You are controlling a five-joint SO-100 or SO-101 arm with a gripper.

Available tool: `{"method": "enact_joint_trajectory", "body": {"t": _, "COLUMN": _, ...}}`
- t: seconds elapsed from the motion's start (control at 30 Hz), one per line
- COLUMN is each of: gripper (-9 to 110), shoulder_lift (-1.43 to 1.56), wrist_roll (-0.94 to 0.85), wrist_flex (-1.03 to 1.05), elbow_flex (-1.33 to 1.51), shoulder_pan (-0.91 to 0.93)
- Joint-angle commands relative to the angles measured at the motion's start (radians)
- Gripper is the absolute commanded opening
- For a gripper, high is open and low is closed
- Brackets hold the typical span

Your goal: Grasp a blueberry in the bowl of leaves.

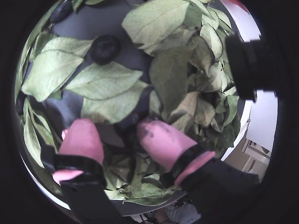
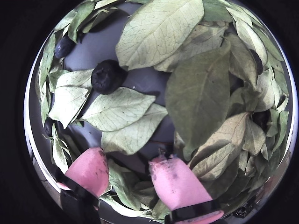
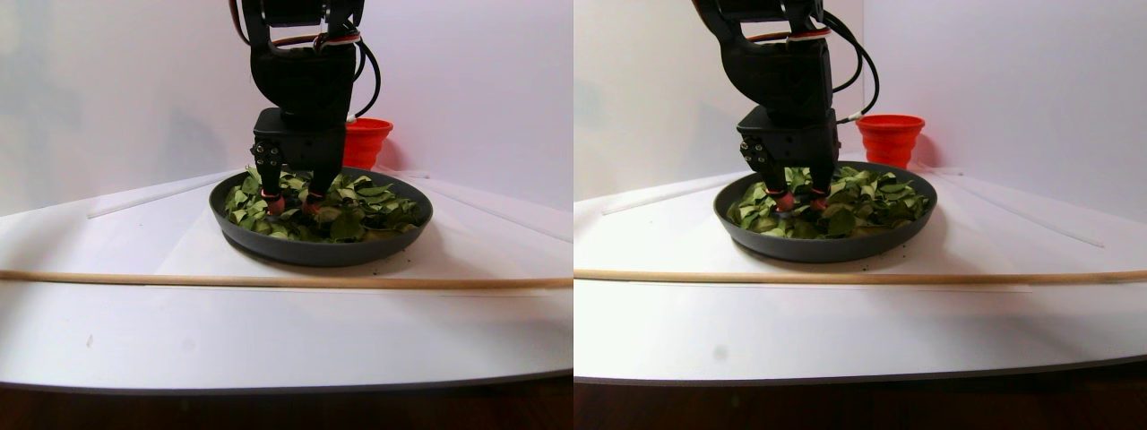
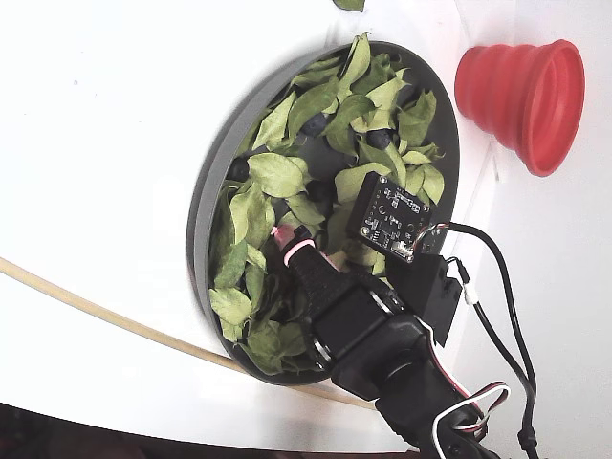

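The dark grey bowl holds a loose pile of green leaves over its floor. My gripper has pink fingertips and is lowered into the bowl, open, with the tips among the leaves; it also shows in a wrist view and the stereo pair view. One blueberry lies uncovered on the bowl floor ahead of the fingers, also seen in a wrist view. A second blueberry sits near the far rim. A dark rounded shape lies between the tips, mostly under a leaf.
A red ribbed cup stands behind the bowl, also in the stereo pair view. A thin wooden stick lies across the white table in front of the bowl. White walls close the back.
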Motion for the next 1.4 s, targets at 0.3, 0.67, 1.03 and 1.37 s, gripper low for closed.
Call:
{"method": "enact_joint_trajectory", "body": {"t": 0.3, "gripper": 16, "shoulder_lift": 0.054, "wrist_roll": -0.041, "wrist_flex": -0.015, "elbow_flex": -0.002, "shoulder_pan": 0.014}}
{"method": "enact_joint_trajectory", "body": {"t": 0.67, "gripper": 16, "shoulder_lift": 0.063, "wrist_roll": -0.057, "wrist_flex": -0.015, "elbow_flex": -0.011, "shoulder_pan": 0.018}}
{"method": "enact_joint_trajectory", "body": {"t": 1.03, "gripper": 17, "shoulder_lift": 0.101, "wrist_roll": -0.081, "wrist_flex": -0.015, "elbow_flex": -0.014, "shoulder_pan": 0.028}}
{"method": "enact_joint_trajectory", "body": {"t": 1.37, "gripper": 17, "shoulder_lift": 0.135, "wrist_roll": -0.095, "wrist_flex": -0.015, "elbow_flex": 0.009, "shoulder_pan": 0.038}}
